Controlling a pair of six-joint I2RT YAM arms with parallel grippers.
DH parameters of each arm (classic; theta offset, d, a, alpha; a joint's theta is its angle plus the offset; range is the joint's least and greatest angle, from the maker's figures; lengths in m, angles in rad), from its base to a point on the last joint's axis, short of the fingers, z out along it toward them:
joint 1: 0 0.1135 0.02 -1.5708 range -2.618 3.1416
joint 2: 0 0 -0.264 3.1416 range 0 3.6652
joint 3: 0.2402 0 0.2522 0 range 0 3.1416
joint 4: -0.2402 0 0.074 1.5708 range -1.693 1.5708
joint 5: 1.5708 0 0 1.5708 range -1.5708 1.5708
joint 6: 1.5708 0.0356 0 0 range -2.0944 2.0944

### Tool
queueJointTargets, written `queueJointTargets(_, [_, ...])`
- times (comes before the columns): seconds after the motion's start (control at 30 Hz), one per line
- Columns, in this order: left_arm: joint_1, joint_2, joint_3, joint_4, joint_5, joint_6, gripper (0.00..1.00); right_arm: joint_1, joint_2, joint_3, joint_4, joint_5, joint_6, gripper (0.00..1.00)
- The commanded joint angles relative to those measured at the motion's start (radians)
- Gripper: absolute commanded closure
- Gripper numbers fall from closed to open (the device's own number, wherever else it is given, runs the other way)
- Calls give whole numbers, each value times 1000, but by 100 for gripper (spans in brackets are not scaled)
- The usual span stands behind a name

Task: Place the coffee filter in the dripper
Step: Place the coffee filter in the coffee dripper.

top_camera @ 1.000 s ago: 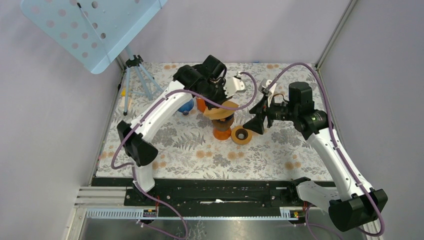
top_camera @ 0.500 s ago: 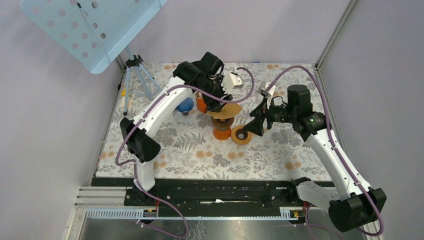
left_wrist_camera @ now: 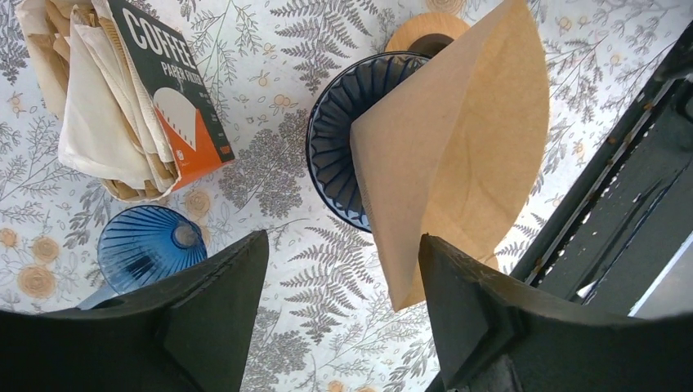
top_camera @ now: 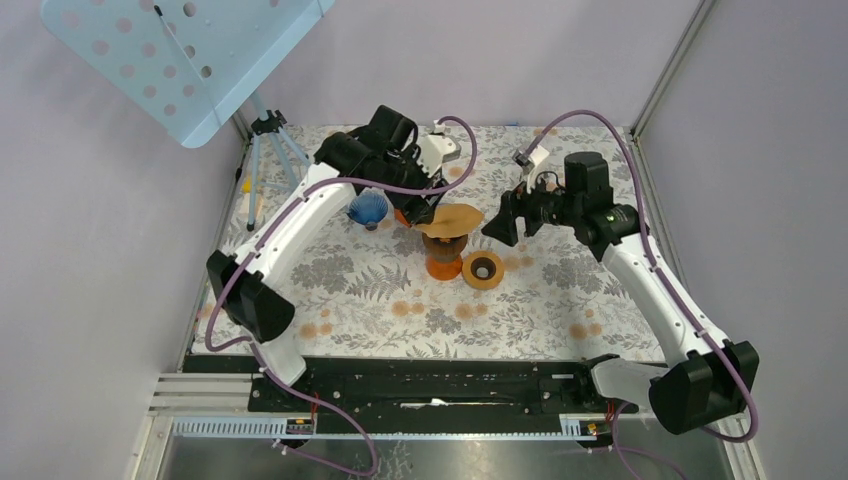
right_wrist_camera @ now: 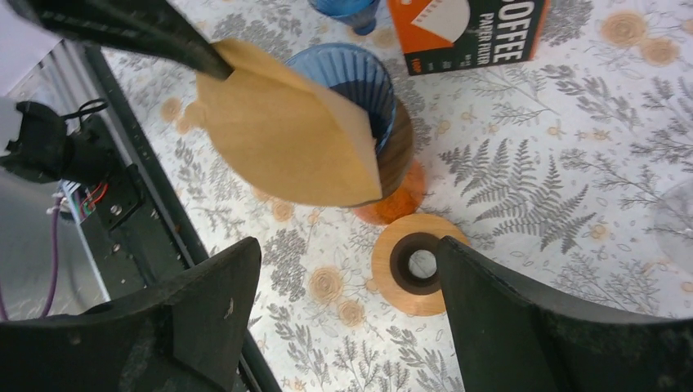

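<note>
1. Jaws of the left gripper (left_wrist_camera: 343, 245) stand apart with nothing between them. One finger is close against the edge of the coffee filter (left_wrist_camera: 466, 147); whether it touches cannot be told.
2. Jaws of the right gripper (right_wrist_camera: 350, 245) gape wide and hold nothing, hovering above the wooden ring (right_wrist_camera: 417, 265).
3. The brown coffee filter stands tilted in the dark blue dripper (left_wrist_camera: 335, 147), with most of the paper jutting over the rim on one side.
4. That dripper sits on an orange base (top_camera: 443, 267), with the ring just beside it on the table.
5. A fern-and-flower tablecloth (top_camera: 380, 300) covers the table, and plain lilac walls (top_camera: 500, 60) enclose it. A tripod (top_camera: 272, 150) at the far left corner carries a pale blue perforated panel (top_camera: 170, 55).
6. Count: two drippers, the second a lighter blue dripper (left_wrist_camera: 147, 249) near the single filter box (left_wrist_camera: 176, 98); one ring; one loose filter.
</note>
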Motion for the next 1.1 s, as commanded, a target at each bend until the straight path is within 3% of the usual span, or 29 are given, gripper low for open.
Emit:
queueJointTargets(0.0, [2, -70, -54, 108, 10, -90, 27, 33, 31, 81, 37, 102, 32, 15])
queueJointTargets(0.4, [3, -89, -122, 173, -30, -183, 26, 128, 106, 138, 32, 284, 5, 16])
queueJointTargets(0.67, [17, -118, -181, 232, -56, -250, 25, 158, 165, 178, 33, 338, 27, 19])
queueJointTargets(1.07, [61, -131, -267, 297, 25, -285, 25, 191, 243, 205, 40, 356, 60, 26])
